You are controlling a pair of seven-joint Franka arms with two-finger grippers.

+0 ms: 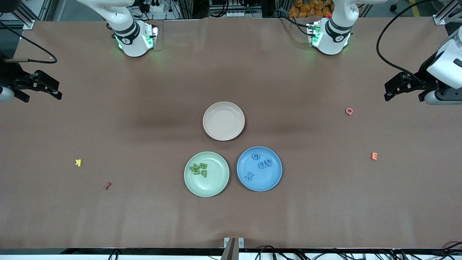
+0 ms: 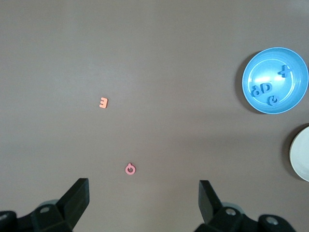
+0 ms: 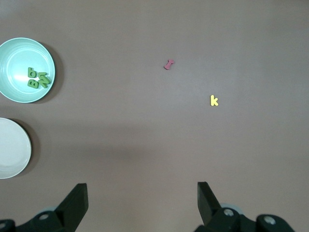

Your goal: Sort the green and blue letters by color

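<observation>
Nearest the camera, a green plate [image 1: 206, 187] is holding the green letters [image 1: 199, 169]; beside it a blue plate [image 1: 269, 182] is holding the blue letters [image 1: 261, 164]. Both arms are waiting at the table ends, left gripper [image 1: 399, 88] and right gripper [image 1: 45, 86] gaping wide, empty.

Three round plates sit on the brown surface [image 1: 231, 72]: one cream plate [image 1: 223, 135], one green plate [image 1: 216, 184] and one blue plate [image 1: 269, 180]. The blue plate holds four blue letters [image 1: 264, 163]. The green plate holds a tight pile of green letters [image 1: 199, 169], perhaps four, though the overlap makes the count uncertain. Four loose pieces lie singly on the surface: one yellow K [image 1: 78, 163], one dark red squiggle [image 1: 107, 186], one pink Q [image 1: 349, 111] and one orange E [image 1: 374, 156].
</observation>
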